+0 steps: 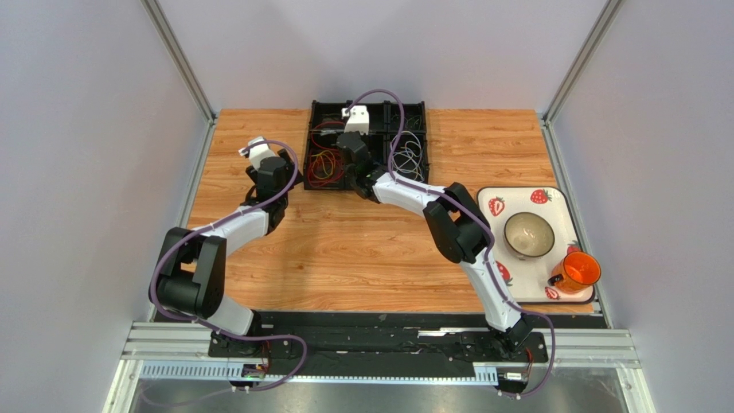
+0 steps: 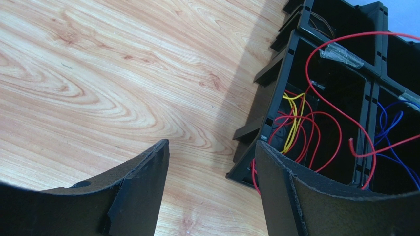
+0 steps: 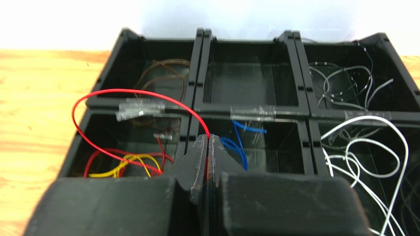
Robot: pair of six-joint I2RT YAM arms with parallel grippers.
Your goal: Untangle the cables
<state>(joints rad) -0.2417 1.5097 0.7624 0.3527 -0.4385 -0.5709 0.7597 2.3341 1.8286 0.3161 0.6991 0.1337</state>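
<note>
Lab cell (grey panels, aluminium frame)

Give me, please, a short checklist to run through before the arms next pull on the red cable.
1. The right gripper is shut on the red cable: ok.
2. The left gripper is open and empty: ok.
3. The left gripper is over the tray: not ok, it hangs over the table beside it.
4. The red cable is free of the yellow cable: not ok, they cross in one compartment.
5. The blue cable is clear of the grip: cannot tell, the fingers hide it.
</note>
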